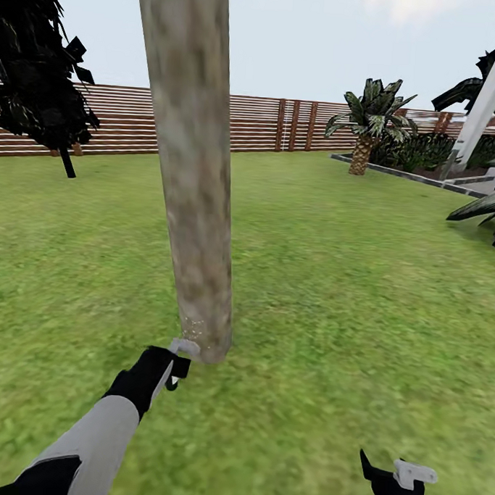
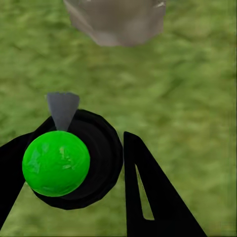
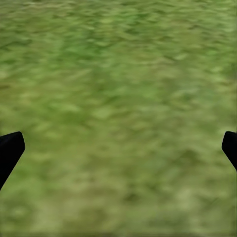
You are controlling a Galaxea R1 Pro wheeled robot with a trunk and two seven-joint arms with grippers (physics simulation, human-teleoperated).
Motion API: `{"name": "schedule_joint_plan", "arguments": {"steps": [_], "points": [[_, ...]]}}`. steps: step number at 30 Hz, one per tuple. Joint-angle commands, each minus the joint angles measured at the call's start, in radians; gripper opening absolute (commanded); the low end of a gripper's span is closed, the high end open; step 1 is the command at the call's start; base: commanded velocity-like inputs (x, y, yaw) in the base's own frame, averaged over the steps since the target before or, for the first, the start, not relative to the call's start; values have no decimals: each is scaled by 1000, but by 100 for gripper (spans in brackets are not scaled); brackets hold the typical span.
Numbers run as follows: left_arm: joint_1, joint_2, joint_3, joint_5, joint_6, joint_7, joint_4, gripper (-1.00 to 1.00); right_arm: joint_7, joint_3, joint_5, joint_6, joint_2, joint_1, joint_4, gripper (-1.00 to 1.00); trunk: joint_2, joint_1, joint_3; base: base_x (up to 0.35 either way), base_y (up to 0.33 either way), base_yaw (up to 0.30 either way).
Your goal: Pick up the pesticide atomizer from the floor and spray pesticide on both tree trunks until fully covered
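Pickup done: atomizer (image 2: 64,160) pinched in the left tool (image 1: 170,365), nozzle just beside the trunk (image 1: 195,201) base at about 7 o'clock in the head view, faint droplets speckling the bark there. Probably spraying under way on this tree; upper trunk coverage and the second tree likely left. Right tool (image 1: 399,479) spread wide, empty, low at 5 o'clock. Underfoot, open lawn (image 1: 347,282); fence (image 1: 268,121) at 12 o'clock, palm (image 1: 369,123) at 1 o'clock.

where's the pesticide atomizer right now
In the head view, the pesticide atomizer is in the left gripper, low and left of centre, right beside the base of the tree trunk.
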Motion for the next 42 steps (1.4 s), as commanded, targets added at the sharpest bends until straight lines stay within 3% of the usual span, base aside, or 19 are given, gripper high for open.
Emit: {"name": "schedule_joint_plan", "arguments": {"steps": [1, 4, 6, 9, 11, 14, 15, 16, 19, 23, 25, 31, 34, 35, 36, 37, 42], "points": [[-1, -26, -2, -7, 2, 0, 0, -100, 0, 0, 0, 0, 0, 0, 0, 100, 0, 0, 0, 0, 0, 0], [-6, -44, -3, -6, 18, -16, -2, -100, 0, 0, 0, 0, 0, 0, 0, 100, 0, 0, 0, 0, 0, 0], [-11, -29, -1, -8, 23, -66, -3, -100, 1, 0, 0, 1, 0, 0, 0, 100, 0, 0, 0, 0, 0, 0], [-17, 6, 2, -8, 32, -78, -17, -100, 1, 0, 0, 1, 0, 0, 0, 100, 0, 0, 0, 0, 0, 0], [-18, 34, -3, -9, 94, -81, -70, -100, 1, 0, 0, 1, 0, 0, 0, 100, 0, 0, 0, 0, 0, 0], [-8, 25, -8, -11, 109, -82, -113, -100, 1, 0, 0, 1, 0, 0, 0, 100, 0, 0, 0, 0, 0, 0], [-7, 17, -16, -10, 111, -82, -120, -100, 1, 0, 0, 1, 0, 0, 0, 100, 0, 0, 0, 0, 0, 0], [-6, -6, -52, -9, 114, -82, -126, -100, 2, 0, 0, 1, 0, 0, 0, 100, 0, 0, 0, 0, 0, 0], [-6, -27, -131, -6, 121, -94, -129, -100, 1, 0, 0, 1, 0, 0, 0, 100, 0, 0, 0, 0, 0, 0], [-6, -33, -165, -9, 142, -169, -130, -100, 2, 0, 0, 1, 0, 0, 0, 100, 0, 0, 0, 0, 0, 0], [-7, -28, -168, -12, 144, -180, -131, -100, 2, 0, 0, 1, 0, 0, 0, 100, 0, 0, 0, -19, 11, 0], [-18, 37, -163, -15, 146, -183, -134, -100, 1, 0, 0, 1, 0, 0, 1, 100, 0, 0, 0, -203, 151, 0], [-21, 19, -168, -14, 146, -179, -135, -100, 1, 0, 0, 1, 0, 0, 1, 100, 0, 0, 0, -23, 18, 0], [-22, 6, -168, -14, 146, -178, -135, -100, 1, 0, 0, 1, 0, 0, 1, 100, 0, 0, 0, -8, 6, 0], [-26, -25, -169, -13, 146, -177, -135, -100, 1, 0, 0, 1, 0, 0, 0, 100, 0, 0, 0, -3, 2, 0], [-36, -35, -169, -11, 148, -177, -139, -100, 2, 0, 0, 1, 0, 0, 0, 100, 0, 0, 0, -1, 1, 0], [-59, -28, -163, -9, 256, -181, -204, -100, 2, 0, 0, 1, 0, 0, 0, 100, 0, 0, 0, 0, 0, 0]]}}
